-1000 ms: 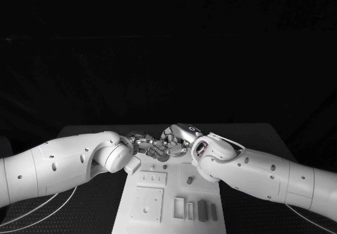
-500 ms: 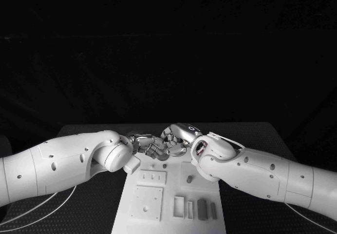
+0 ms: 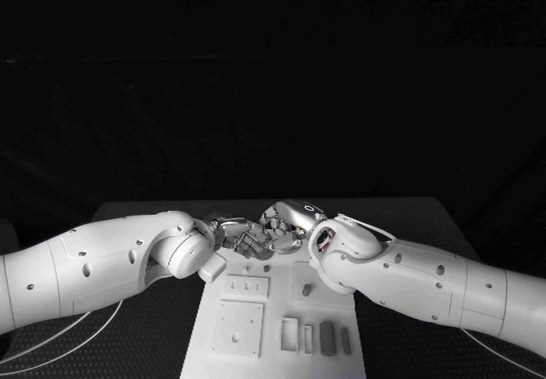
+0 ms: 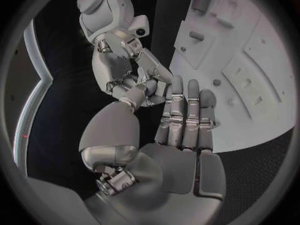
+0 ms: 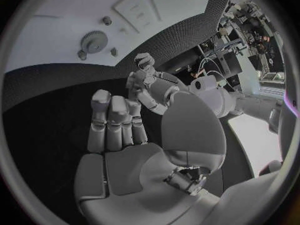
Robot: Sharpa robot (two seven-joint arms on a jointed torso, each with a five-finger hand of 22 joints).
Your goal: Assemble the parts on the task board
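No writing is readable; whether either robot hand, left [image 3: 241, 235] or right [image 3: 287, 225], grips anything is unclear.

- Left arm [image 3: 91, 268]: smooth white rounded shell, dotted with small dark screws.
- Right arm [image 3: 432, 284]: same white shell.
- Left hand [image 4: 181, 130], right hand [image 5: 125, 150]: silver, segmented fingers.
- Thin pale cables [image 3: 69, 335] under the left arm.
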